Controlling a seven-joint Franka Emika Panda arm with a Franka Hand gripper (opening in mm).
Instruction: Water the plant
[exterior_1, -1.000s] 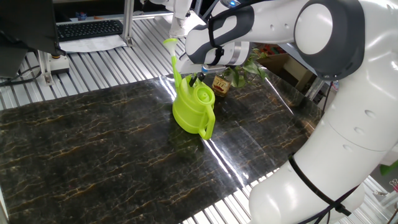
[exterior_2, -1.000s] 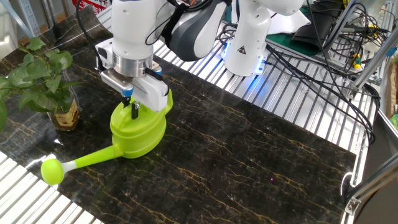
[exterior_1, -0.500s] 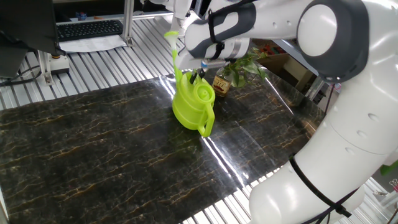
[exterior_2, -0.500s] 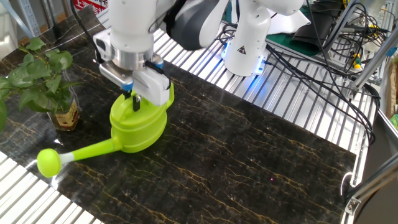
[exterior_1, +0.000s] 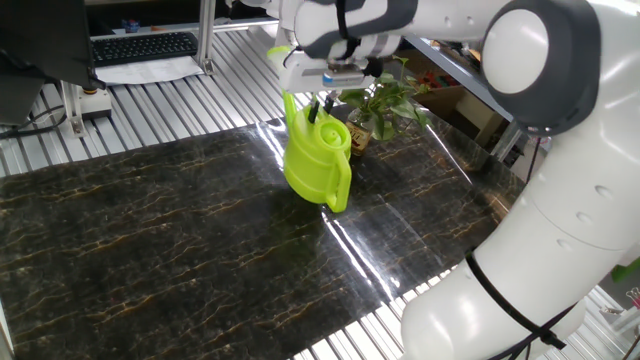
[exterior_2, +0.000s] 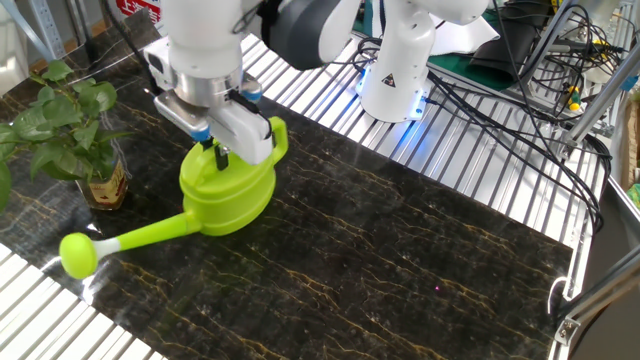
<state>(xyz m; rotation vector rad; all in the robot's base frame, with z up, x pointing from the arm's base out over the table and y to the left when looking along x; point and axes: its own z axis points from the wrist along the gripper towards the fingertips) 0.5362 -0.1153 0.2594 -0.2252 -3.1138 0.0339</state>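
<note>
At the tabletop's (exterior_2: 400, 250) far edge, the claw (exterior_2: 212, 152) (clamped on the watering can's (exterior_2: 228, 185) top handle) has lifted the can clear since a second ago, so pouring looks next, the plant (exterior_2: 75, 130) standing at its two o'clock.

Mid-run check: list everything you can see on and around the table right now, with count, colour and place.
watering can: one, lime green, on the dark table, long spout pointing toward the table edge
plant: one, green leaves in a brown jar with a yellowish label, just beyond the watering can
table: one, dark marble-look top on a ribbed metal surface
keyboard: one, black, on the bench behind the table
cables: several, black, beside the arm's base
arm: one, white and grey, reaching over the table
pincer: one, shut on the watering can's top
</note>
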